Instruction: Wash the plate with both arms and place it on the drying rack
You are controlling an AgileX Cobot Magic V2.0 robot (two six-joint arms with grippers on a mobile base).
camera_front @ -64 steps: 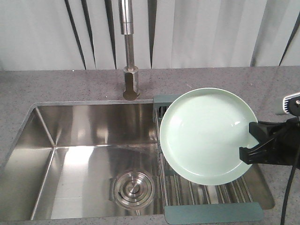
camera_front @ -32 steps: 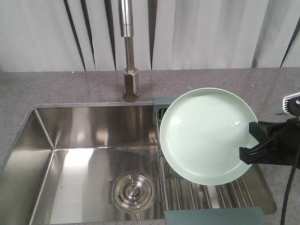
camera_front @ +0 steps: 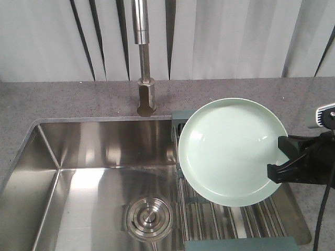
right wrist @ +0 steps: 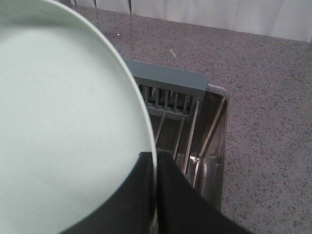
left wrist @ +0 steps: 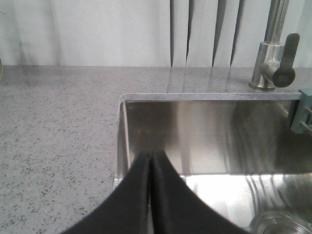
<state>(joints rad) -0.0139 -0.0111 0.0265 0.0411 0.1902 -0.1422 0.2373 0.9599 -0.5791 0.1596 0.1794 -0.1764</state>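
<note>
Sink (camera_front: 78, 157) and rack (camera_front: 235, 219) have slid slightly lower in the front view; the plate (camera_front: 230, 151) and right gripper (camera_front: 278, 157) sit where they did. Nearest, the left gripper (left wrist: 150, 165) is pinched closed on nothing, over the sink's near left edge. The right gripper clamps the plate's right rim, holding it tilted above the rack at the sink's right end, apparently not resting on the rods. The tap (camera_front: 145, 94) at the far edge looks dry. Washing seems over; lowering and releasing the plate remain.

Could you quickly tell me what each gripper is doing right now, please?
Left gripper: shut, empty.
Right gripper: shut on the plate rim.
</note>
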